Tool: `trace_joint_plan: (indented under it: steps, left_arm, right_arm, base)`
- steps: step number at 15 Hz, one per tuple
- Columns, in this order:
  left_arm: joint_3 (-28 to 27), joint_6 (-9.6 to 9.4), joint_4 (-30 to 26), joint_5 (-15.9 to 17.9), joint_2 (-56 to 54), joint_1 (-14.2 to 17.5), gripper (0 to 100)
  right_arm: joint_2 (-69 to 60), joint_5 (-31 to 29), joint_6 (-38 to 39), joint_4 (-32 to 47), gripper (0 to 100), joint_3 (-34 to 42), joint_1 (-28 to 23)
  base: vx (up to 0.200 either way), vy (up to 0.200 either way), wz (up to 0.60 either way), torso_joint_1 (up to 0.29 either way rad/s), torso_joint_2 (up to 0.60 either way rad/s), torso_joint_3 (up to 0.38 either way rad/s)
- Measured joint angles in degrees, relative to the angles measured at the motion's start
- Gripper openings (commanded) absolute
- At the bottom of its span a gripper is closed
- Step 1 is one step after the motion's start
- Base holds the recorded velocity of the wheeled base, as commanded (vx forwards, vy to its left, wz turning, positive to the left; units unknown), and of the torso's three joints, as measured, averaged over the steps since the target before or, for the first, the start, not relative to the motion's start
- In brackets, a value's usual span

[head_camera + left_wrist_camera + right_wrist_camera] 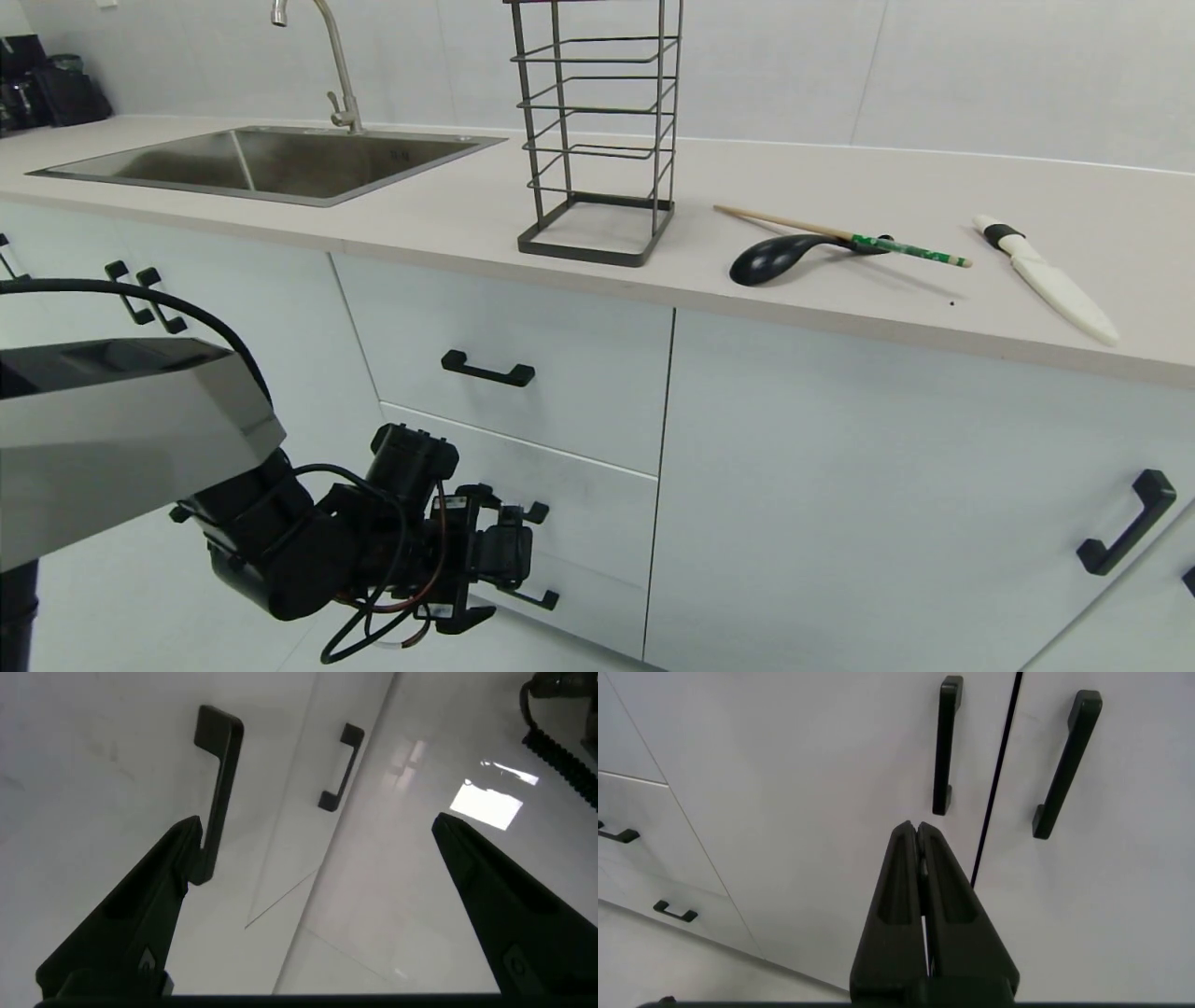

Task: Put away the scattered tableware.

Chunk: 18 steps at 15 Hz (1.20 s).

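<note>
On the counter's right part lie a black spoon (780,257), a pair of chopsticks (840,233) resting across its handle, and a white knife with a black band (1050,280). A tall wire rack (597,131) stands near the middle of the counter. My left gripper (495,560) (316,826) hangs low in front of the lower drawers, open with nothing between its fingers (140,915). One finger is close beside a black drawer handle (217,793). My right gripper (918,826) is shut on nothing and faces white cabinet doors.
A steel sink (271,163) with a tap (331,56) sits at the counter's left. The white drawers and doors below carry black handles (487,369) (1125,523) (948,747) (1064,765). Dark appliances (47,89) stand at the far left corner.
</note>
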State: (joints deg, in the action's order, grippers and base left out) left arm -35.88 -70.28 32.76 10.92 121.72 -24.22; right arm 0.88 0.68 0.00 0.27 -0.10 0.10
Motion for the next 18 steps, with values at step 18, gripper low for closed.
trace_joint_plan:
  steps: [18]
  left_arm:
    - [-3.97, 0.07, 13.08, -0.67, 14.02, 2.06, 100]
  right_arm:
    - [0.00, -0.02, 0.00, 0.00, 0, 0.00, 0.00]
  base:
    - [0.000, 0.000, 0.00, 0.000, 0.00, 0.000]
